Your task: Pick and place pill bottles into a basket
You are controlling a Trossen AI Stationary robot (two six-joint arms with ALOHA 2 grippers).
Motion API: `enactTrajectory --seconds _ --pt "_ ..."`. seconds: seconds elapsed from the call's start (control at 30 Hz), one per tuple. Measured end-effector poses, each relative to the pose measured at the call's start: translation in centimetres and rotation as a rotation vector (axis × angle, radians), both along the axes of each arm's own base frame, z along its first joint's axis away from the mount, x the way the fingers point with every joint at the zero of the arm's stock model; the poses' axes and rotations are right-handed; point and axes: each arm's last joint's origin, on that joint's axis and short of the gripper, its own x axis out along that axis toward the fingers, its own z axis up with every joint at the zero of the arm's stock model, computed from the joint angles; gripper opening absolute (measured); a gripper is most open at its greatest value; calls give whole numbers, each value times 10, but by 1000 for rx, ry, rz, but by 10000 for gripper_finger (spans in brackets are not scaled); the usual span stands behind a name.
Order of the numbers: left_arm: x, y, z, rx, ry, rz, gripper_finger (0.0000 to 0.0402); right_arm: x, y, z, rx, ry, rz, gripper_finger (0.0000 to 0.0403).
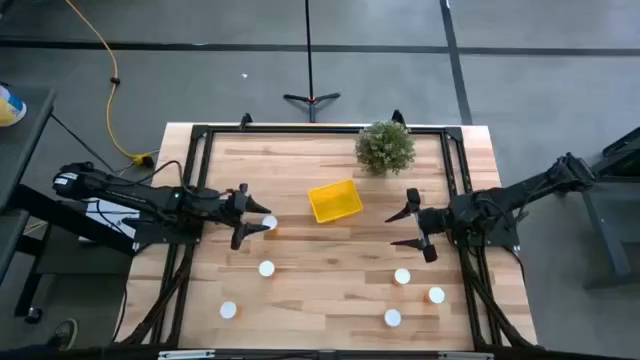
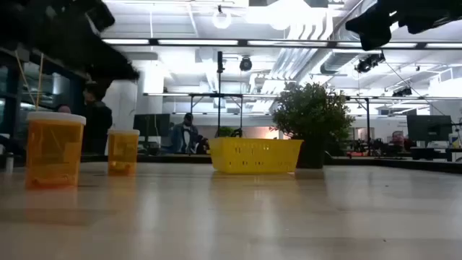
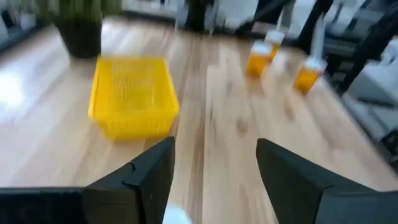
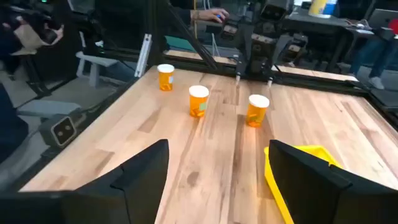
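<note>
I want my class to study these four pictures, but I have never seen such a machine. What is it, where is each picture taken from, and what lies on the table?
It is a robot with two dark arms at a wooden table. Each arm ends in a two-finger pincer.

One picture looks straight down. There the left pincer is open over a pill bottle, and the right pincer is open and holds nothing. One picture looks level across the tabletop. The other two come from cameras on the wrists.

On the table stand a yellow basket, a potted plant and six white-capped orange bottles: three on the left side, three near the right front. No bottle shows inside the basket.
</note>
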Motion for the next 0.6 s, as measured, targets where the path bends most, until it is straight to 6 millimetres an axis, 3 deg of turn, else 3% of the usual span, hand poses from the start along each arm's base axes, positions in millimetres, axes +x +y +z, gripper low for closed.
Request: enactTrajectory --seconds 0.27,0.6 --pt "9 -1 -14 15 92 0 260 5 1 -5 57 43 -26 268" --pt "9 -3 -16 1 118 -39 260 7 1 -7 65 58 -64 268"
